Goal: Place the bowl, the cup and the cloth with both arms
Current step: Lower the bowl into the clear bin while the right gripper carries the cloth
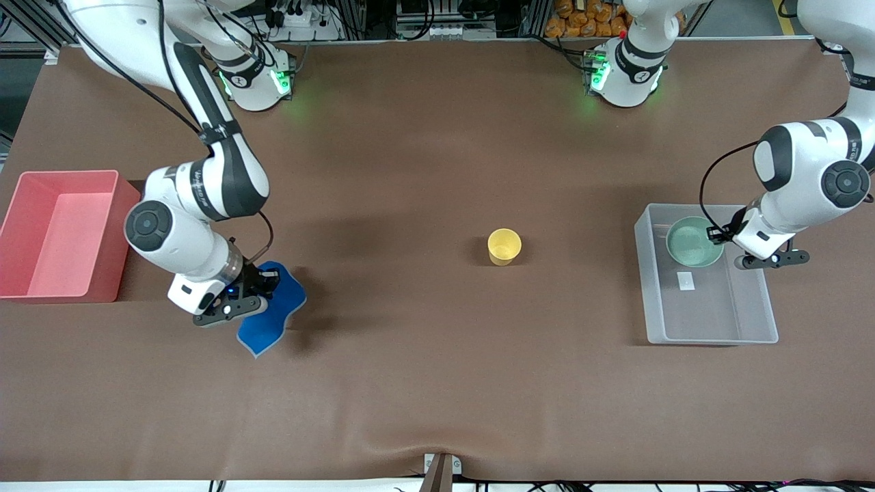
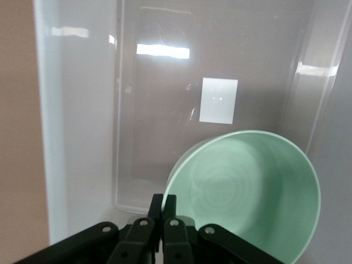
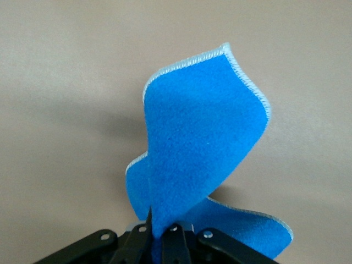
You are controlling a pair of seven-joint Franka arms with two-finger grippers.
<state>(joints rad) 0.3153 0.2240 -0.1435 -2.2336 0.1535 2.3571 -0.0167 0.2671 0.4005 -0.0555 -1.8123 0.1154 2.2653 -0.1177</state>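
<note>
My left gripper [image 1: 718, 236] is shut on the rim of the mint green bowl [image 1: 694, 240] and holds it inside the clear bin [image 1: 759, 321], at the bin's end nearest the arm bases. In the left wrist view the bowl [image 2: 247, 192] hangs tilted from my fingers [image 2: 164, 206] over the bin floor. My right gripper [image 1: 263, 281] is shut on the blue cloth [image 1: 273, 318] and holds it well above the table beside the pink bin [image 1: 20, 205]. In the right wrist view the cloth [image 3: 203, 148] hangs folded from the jaws. The yellow cup [image 1: 504, 246] stands upright mid-table.
The pink bin stands at the right arm's end of the table and shows nothing inside. The clear bin at the left arm's end has a white label [image 1: 685, 281] on its floor. A brown mat [image 1: 437, 383] covers the table.
</note>
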